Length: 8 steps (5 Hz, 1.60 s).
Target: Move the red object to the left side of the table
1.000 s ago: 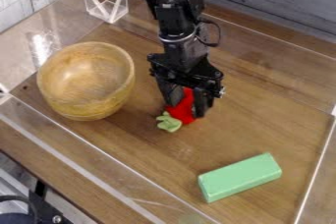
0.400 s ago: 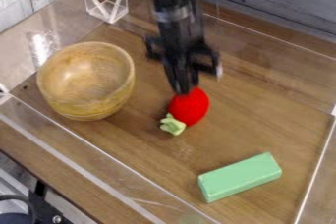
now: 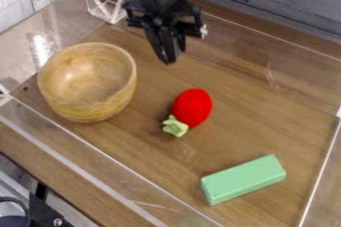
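The red object (image 3: 193, 106), a small toy strawberry with a pale green leafy cap (image 3: 172, 125), lies on its side on the wood-grain table (image 3: 273, 112), near the middle. Nothing touches it. My gripper (image 3: 167, 54) hangs well above and behind it, toward the upper left, pointing down. Its two dark fingers stand close together with nothing between them. Blur hides whether a gap is left.
A round wooden bowl (image 3: 87, 80) stands at the left. A green rectangular block (image 3: 244, 179) lies near the front right. Low clear acrylic walls (image 3: 80, 166) edge the table, and a clear stand (image 3: 107, 7) sits at the back left.
The gripper let go of the strawberry, rose and drew back toward the upper left. The strawberry stayed on the table where it was released.
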### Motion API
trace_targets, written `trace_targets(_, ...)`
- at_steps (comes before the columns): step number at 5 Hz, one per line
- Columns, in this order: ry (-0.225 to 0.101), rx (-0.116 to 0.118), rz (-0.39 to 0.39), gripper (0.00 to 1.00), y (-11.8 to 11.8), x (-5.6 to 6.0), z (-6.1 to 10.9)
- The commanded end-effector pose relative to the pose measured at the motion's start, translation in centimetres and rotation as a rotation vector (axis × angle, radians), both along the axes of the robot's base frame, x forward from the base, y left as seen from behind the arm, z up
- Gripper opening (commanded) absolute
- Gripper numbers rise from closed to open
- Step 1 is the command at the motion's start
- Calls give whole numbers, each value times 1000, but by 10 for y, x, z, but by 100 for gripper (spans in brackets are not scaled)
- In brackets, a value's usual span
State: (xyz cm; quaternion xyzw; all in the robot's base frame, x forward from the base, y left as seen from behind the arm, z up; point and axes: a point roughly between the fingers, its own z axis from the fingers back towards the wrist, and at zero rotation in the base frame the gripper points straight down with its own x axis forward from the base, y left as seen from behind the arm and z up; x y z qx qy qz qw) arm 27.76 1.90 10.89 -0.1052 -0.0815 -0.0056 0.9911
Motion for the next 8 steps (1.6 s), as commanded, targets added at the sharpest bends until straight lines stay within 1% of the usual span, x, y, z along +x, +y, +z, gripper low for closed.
trace_targets(1, -13, 12, -39, 100, -12, -4, -4)
trace_targets(2, 6, 23, -68, 100, -24, -7, -18)
trace_targets(3, 29, 36, -80, 100, -33, -7, -34)
trace_targets(5, 67, 60, -86, 100, -40, -5, -59)
trace_targets(6, 76, 64, -83, 0, -40, -4, -65)
trace_targets(8, 69, 55, -79, 0, -34, -5, -43)
